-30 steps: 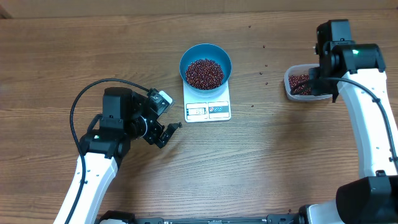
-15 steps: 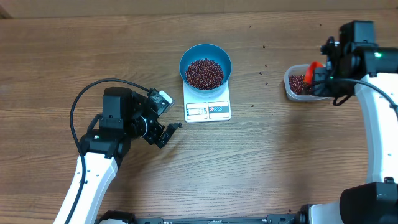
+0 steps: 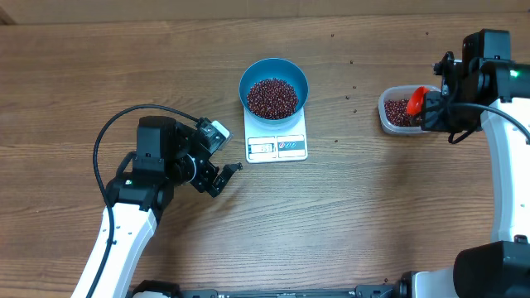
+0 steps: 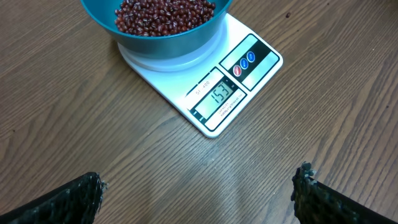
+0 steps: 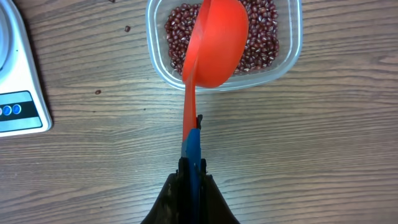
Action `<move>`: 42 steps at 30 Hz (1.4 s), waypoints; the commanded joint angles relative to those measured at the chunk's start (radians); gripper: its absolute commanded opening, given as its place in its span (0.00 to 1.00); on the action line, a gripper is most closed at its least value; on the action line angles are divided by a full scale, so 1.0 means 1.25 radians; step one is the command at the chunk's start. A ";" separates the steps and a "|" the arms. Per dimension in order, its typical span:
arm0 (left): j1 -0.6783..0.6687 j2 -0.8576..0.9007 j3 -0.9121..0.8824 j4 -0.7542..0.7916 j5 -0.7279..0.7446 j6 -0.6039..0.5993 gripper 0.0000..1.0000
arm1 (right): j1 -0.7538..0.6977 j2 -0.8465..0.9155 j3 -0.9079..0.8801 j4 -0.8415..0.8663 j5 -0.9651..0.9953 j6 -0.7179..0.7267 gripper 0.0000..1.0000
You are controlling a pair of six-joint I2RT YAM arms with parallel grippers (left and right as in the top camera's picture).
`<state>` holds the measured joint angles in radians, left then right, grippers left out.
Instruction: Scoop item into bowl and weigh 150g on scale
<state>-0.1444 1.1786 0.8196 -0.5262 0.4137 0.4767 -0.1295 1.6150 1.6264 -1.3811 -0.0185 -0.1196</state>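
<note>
The blue bowl [image 3: 274, 85] stands on the white scale [image 3: 277, 147] and holds a heap of red-brown beans [image 3: 272, 97]. In the left wrist view the scale's display [image 4: 219, 96] reads 153. My left gripper [image 4: 199, 182] is open and empty, above the table left of the scale [image 4: 249, 59]. My right gripper [image 5: 191, 163] is shut on the blue handle of an orange scoop [image 5: 214, 43]. The scoop is tipped on its side over a clear tub [image 5: 291, 46] of beans [image 5: 264, 37] at the right.
A few stray beans [image 3: 354, 89] lie on the wood between the scale and the tub [image 3: 383, 112]. More stray beans [image 5: 127, 28] lie near the tub. A black cable [image 3: 108, 132] loops by the left arm.
The right arm has turned a little, still at the tub. The orange scoop now shows over the tub's right side. The left arm has not moved.
</note>
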 commanded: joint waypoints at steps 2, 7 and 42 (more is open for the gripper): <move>0.000 0.000 0.001 0.002 -0.002 -0.008 0.99 | -0.004 -0.024 0.007 0.005 -0.018 -0.006 0.04; 0.000 0.000 0.001 0.002 -0.002 -0.008 1.00 | -0.004 -0.025 0.007 0.000 -0.033 -0.006 0.04; 0.000 0.000 0.001 0.002 -0.002 -0.008 1.00 | 0.308 -0.025 0.007 0.258 -0.260 -0.275 0.04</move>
<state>-0.1444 1.1786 0.8196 -0.5262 0.4137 0.4767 0.1642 1.6146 1.6264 -1.0840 -0.5079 -0.4007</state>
